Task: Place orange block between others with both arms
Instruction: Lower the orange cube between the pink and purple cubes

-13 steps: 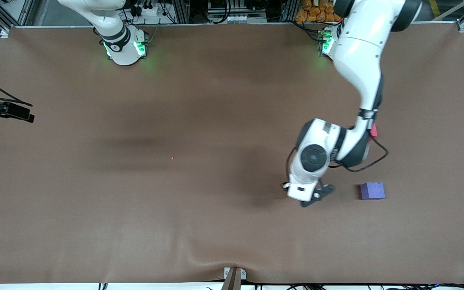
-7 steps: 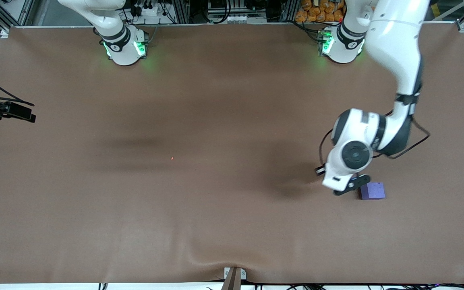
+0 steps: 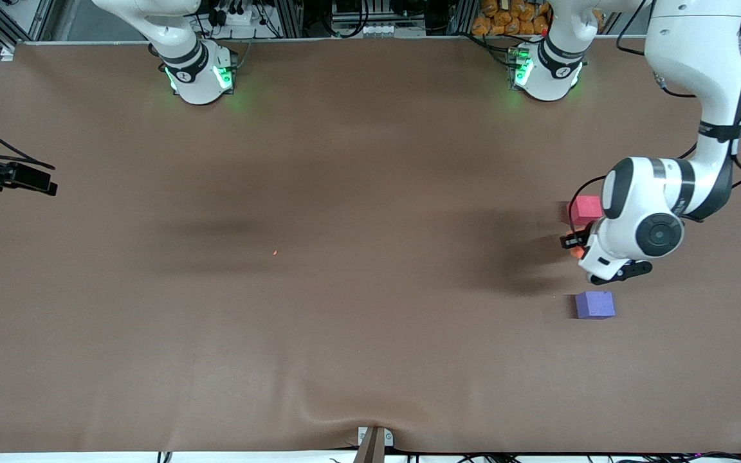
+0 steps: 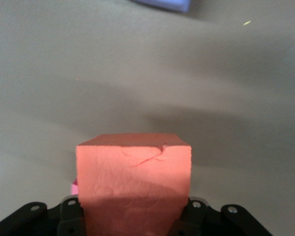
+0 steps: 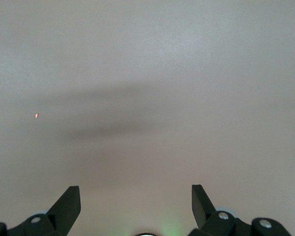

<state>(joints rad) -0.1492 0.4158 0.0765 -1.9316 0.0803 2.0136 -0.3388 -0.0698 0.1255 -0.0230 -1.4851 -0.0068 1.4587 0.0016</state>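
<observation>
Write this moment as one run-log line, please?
left gripper: jaws shut on orange block, over gap between red cube and purple cube | right gripper: jaws open, waiting

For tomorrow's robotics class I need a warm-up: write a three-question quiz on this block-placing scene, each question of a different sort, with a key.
1. True or false: the left gripper is shut on the orange block.
2. Multiple choice: the purple-blue cube lies where, compared with the pinkish-red cube?
A. nearer to the front camera
B. stacked on it
C. farther from the front camera
3. Fill in: the right gripper hangs over bare table with its fingers ____.

Key
1. True; the left wrist view shows the block clamped, up in the air over the gap between the two cubes.
2. A
3. open; that arm waits.
</observation>
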